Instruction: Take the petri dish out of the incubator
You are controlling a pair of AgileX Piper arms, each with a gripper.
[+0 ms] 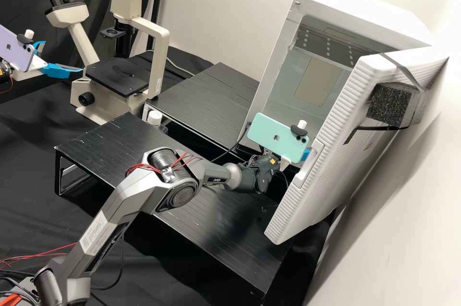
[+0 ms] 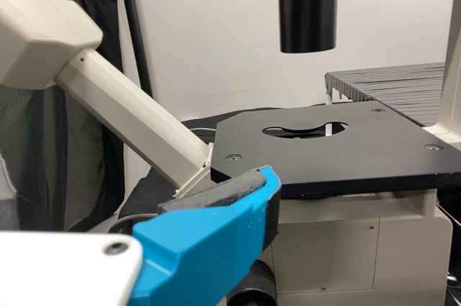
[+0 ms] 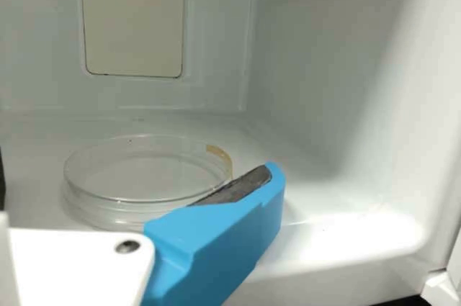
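With the incubator (image 1: 355,4) at two o'clock in the high view and its door (image 1: 331,128) already open, my right gripper (image 3: 135,176) is spread at the petri dish (image 3: 130,199) inside, leaving the grasp and withdrawal to do.

Cream lab microscope (image 2: 328,252) w/ flat blk stage (image 2: 317,162), blk cylinder (image 2: 308,11) above it, slanted cream tube (image 2: 133,119) beside it. Foreground: one of the robot's bright blue fingers (image 2: 198,245) w/ dk. grey pad (image 2: 216,191), next to white flat panel (image 2: 65,270).
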